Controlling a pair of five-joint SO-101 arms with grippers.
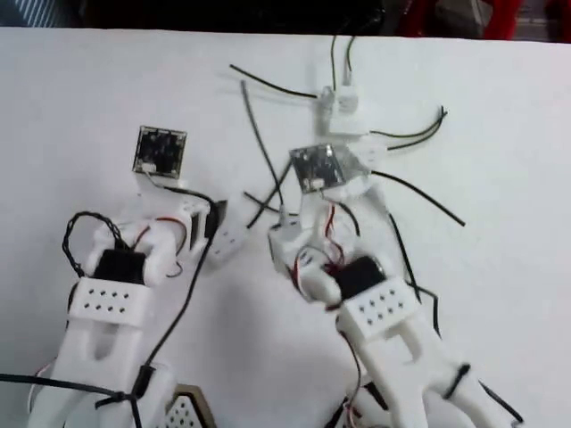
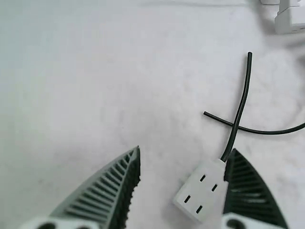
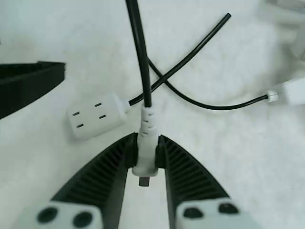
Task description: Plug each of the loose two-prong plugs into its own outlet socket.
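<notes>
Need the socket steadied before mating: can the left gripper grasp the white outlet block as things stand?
Probably yes: the left gripper has its jaws open, and the outlet block lies between them, close beside the dark one, with nothing in the way.

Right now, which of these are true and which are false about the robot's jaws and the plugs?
1. The right jaws are shut on a white plug. True.
2. That plug already sits in the outlet socket. False: it is held apart from the socket.
3. The left jaws are shut on the socket. False: they stand open, with the socket between them.
4. The plug's cord is black. True.
</notes>
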